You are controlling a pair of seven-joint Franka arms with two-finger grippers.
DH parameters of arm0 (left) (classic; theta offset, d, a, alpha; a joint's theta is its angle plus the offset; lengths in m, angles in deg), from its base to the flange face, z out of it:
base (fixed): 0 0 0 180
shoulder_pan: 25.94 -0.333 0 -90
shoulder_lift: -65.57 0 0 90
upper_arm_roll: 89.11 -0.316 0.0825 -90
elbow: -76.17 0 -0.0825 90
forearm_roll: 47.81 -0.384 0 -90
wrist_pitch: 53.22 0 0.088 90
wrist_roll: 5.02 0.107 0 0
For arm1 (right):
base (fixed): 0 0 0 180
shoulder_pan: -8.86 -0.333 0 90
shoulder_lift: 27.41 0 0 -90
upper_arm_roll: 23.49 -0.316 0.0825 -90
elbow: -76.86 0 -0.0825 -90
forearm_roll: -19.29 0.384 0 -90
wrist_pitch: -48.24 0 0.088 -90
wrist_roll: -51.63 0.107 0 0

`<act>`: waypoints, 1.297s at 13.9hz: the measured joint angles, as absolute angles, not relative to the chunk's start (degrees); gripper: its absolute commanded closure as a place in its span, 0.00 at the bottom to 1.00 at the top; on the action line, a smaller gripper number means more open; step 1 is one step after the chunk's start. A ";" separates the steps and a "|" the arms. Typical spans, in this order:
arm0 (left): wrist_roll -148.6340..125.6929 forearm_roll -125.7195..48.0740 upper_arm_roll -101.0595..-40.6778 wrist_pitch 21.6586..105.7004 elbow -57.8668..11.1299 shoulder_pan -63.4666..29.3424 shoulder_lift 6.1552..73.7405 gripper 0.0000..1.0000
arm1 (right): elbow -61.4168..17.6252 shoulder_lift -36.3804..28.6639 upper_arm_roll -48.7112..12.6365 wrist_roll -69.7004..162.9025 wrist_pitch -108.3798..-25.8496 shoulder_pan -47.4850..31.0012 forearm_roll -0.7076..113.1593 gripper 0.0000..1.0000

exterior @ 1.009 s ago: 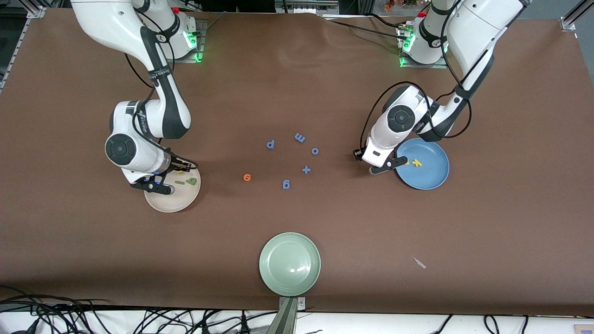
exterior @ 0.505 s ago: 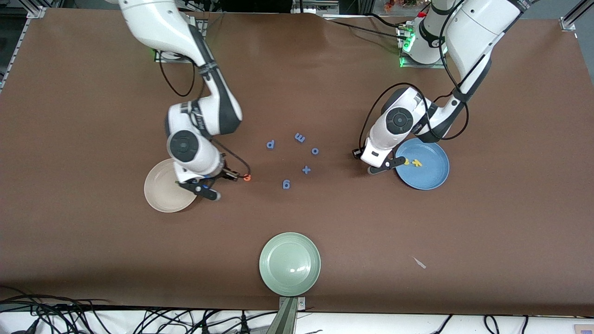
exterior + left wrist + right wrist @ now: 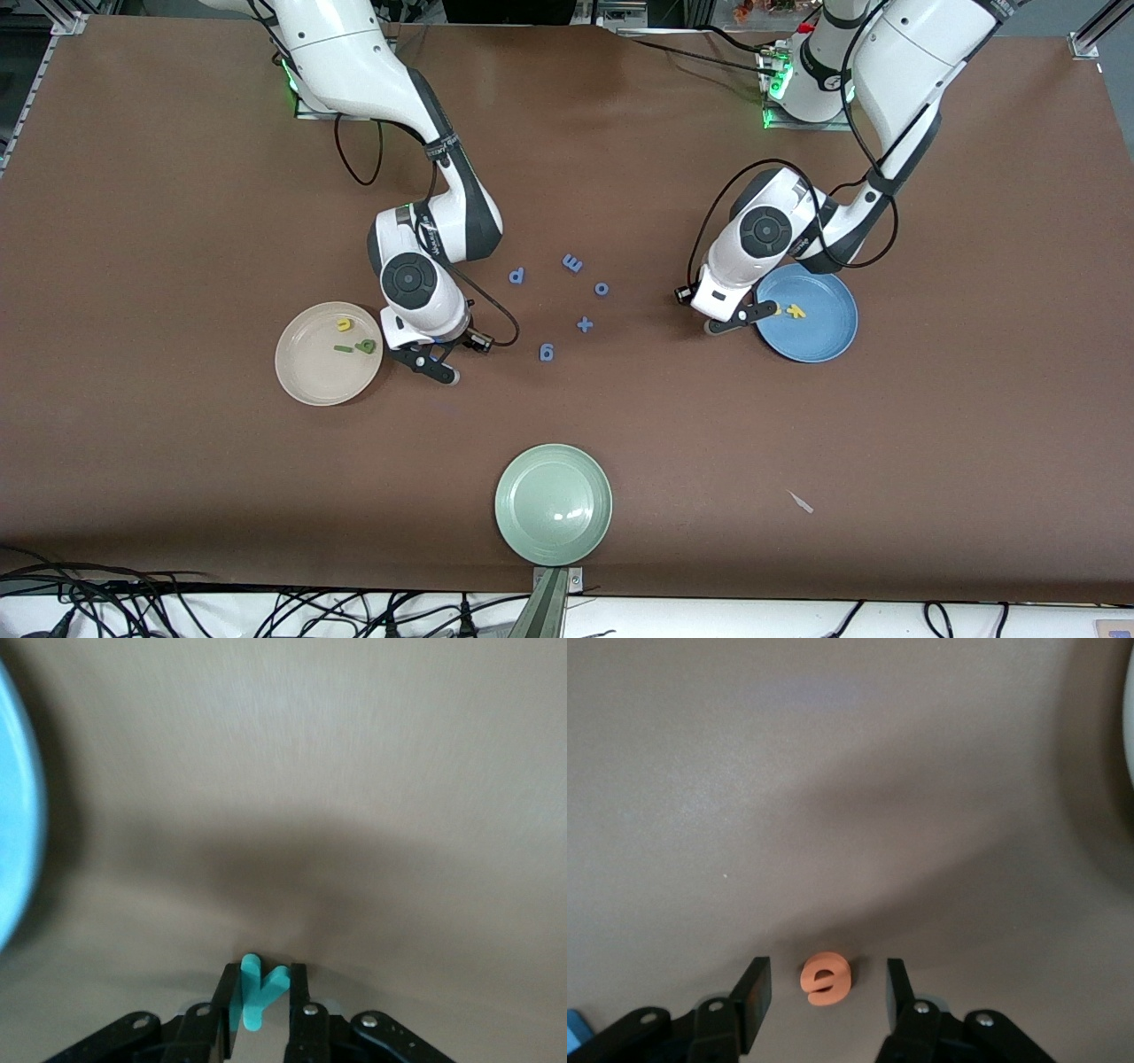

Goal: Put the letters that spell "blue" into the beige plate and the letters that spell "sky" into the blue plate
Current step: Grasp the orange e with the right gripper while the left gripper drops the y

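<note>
Left tool point(image 3: 263, 1001) grips y point(image 3: 257, 989) — stem hidden.

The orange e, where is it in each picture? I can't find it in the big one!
Front view: not visible; the right gripper hides it, between the beige plate and the blue letters.
Left wrist view: not in it; the left gripper is shut on the teal y.
Right wrist view: the orange e lies on the table between the right gripper's open fingers.
Shared landmark: the brown table.
</note>
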State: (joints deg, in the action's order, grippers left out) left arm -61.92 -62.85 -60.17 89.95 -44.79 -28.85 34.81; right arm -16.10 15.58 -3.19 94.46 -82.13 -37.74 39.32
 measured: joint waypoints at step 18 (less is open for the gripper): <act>-41.72 -62.85 -60.20 77.09 -46.93 -48.38 41.68 0.38 | -16.27 17.46 -2.31 95.85 -84.18 -39.52 39.49 0.89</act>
State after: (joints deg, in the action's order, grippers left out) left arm -41.72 -62.85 -60.20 77.09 -46.93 -48.38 41.68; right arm -16.27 17.46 -2.31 95.85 -84.18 -39.52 39.49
